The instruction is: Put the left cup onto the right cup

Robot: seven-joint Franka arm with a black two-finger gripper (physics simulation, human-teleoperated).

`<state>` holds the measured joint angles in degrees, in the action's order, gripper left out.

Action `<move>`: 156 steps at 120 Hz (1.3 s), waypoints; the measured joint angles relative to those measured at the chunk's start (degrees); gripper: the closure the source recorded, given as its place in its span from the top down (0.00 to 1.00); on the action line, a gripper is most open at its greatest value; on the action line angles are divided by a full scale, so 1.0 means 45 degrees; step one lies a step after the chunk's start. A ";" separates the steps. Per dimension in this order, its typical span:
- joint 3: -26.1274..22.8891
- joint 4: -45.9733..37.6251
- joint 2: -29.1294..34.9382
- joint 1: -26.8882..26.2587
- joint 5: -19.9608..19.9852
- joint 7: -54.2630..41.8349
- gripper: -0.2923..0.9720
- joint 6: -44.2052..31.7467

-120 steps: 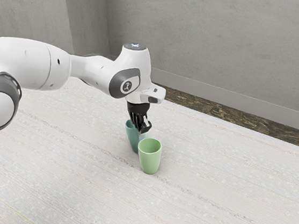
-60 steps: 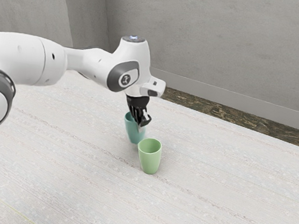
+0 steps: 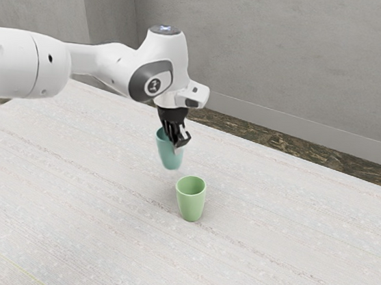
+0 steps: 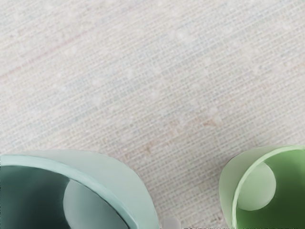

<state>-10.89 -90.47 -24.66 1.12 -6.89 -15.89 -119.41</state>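
Pale woven bench (image 3: 288, 250) before grey walls; jaws clenched on the rim of the teal cup (image 3: 168, 154), mouth up, clear of the surface; green cup (image 3: 190, 197) stands upright below, toward the exterior view's right; next move likely travels that way, then descends.

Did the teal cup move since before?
Yes. The teal plastic cup, gripped by the black gripper, rose off the pale table, while the light green cup beside it stayed put.

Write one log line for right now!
hand: shut on teal cup | teal cup: in the air | green cup: upright on table | stacked: not yet
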 joint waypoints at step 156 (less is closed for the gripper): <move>-0.1547 0.0054 0.0894 -0.0034 -0.0679 0.1355 0.15 0.0995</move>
<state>-17.85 -90.23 -20.64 0.97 -9.95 -9.79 -114.94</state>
